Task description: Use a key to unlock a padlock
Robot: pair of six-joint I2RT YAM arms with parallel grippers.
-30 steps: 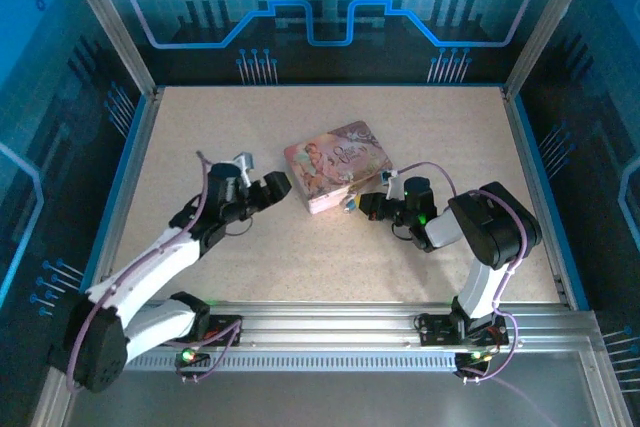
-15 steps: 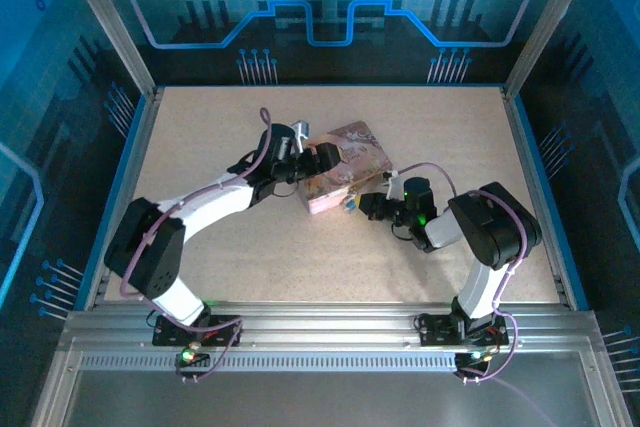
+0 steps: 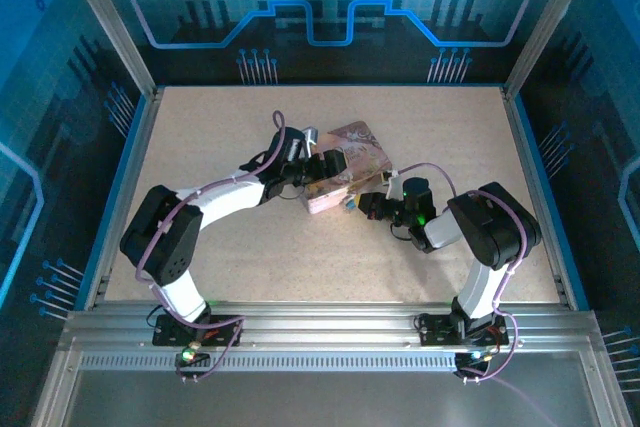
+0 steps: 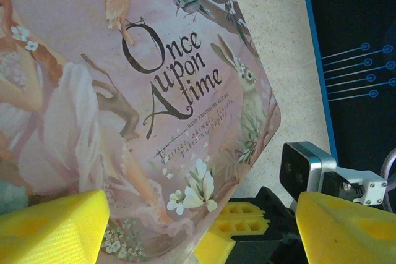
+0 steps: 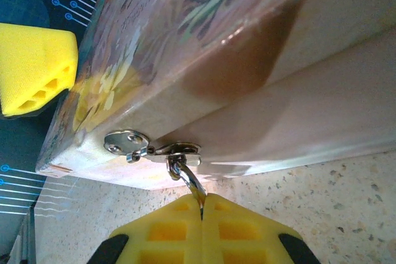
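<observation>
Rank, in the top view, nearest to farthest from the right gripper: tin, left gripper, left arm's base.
1. tin, right beside the right gripper.
2. left gripper, over the tin's left part.
3. left arm's base, near-left edge.

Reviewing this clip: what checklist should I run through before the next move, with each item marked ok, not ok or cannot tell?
1. Right gripper shut on the thin metal piece at the clasp of the tin: ok.
2. What that piece is, and whether it is seated: cannot tell.
3. Left gripper jaws open above the tin's lid: ok.
4. Left fingers touching the tin: cannot tell.
5. Grippers apart from each other, top view: ok.
6. Tin lying flat on the table: ok.
</observation>
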